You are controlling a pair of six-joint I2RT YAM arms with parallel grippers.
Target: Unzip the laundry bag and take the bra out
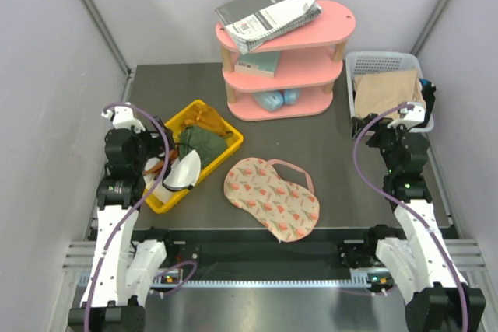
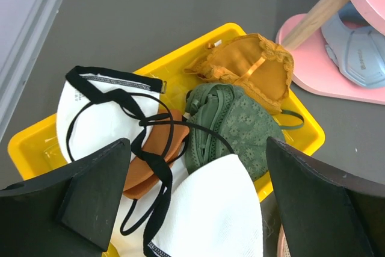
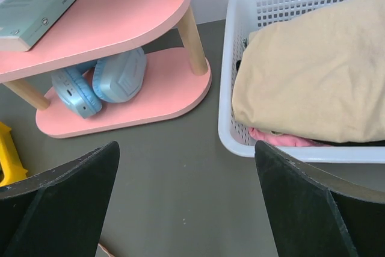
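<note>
The laundry bag, an oval cream-pink pouch with a fruit print and a thin pink loop strap, lies flat and closed on the dark table between the two arms. The bra is hidden; no dark maroon garment shows in any view. My left gripper is open and empty, hovering over the yellow bin left of the bag; in the left wrist view its fingers frame the bin's bags and pouches. My right gripper is open and empty above bare table right of the bag, seen also in the right wrist view.
The yellow bin holds white, orange and olive-green bags and pouches. A pink three-tier shelf with books and blue headphones stands at the back. A white lattice basket with beige cloth sits at the back right.
</note>
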